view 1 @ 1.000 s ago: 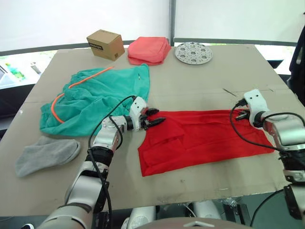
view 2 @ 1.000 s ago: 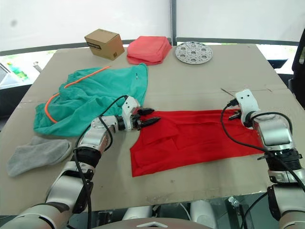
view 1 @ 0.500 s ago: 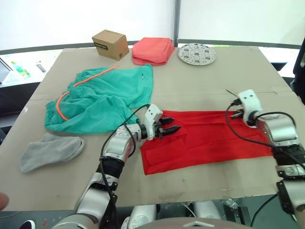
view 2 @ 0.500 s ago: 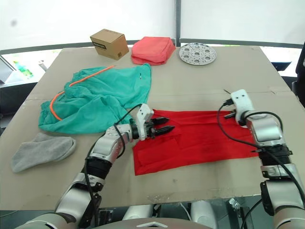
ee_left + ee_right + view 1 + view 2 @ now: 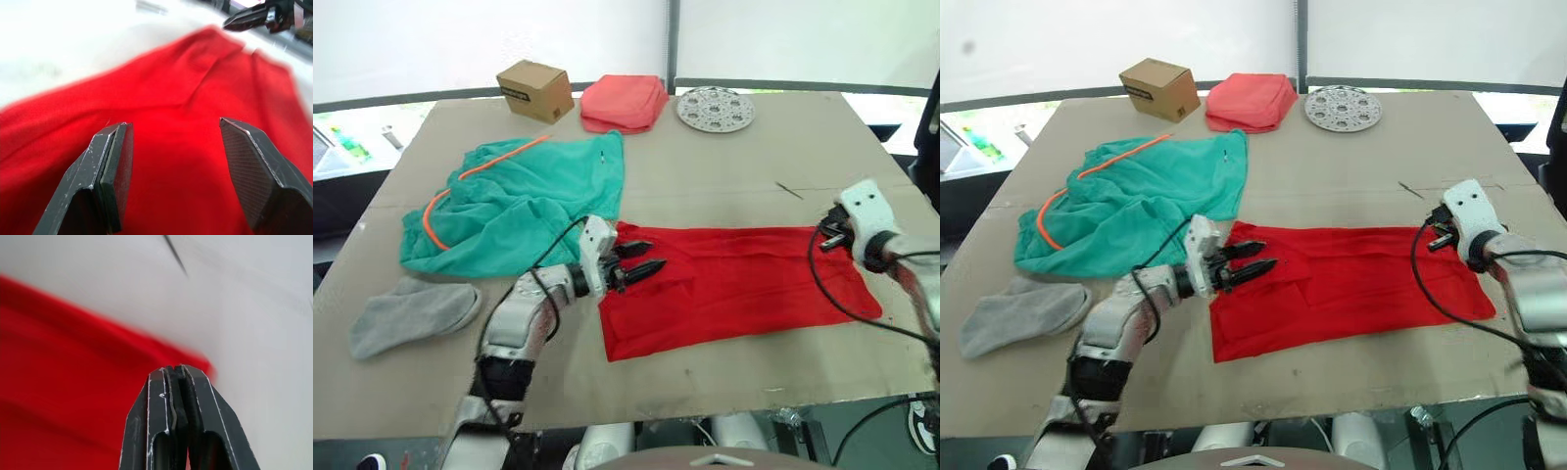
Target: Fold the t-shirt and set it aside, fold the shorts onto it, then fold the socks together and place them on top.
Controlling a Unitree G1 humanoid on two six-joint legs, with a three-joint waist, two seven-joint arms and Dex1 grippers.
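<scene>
Left gripper [image 5: 639,258] pulled back a bit, spread wide over one red t-shirt [image 5: 744,279]; right gripper [image 5: 824,235] pinched closed, empty. One shorts [image 5: 514,201].

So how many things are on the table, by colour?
Red: 1, the t-shirt
Teal-green: 1, the shorts
Grey: 1 pile, the socks
Coral-pink: 1, the folded cloth
Brown: 1, the cardboard box
Silver: 1, the round disc with holes
Total: 6
</scene>
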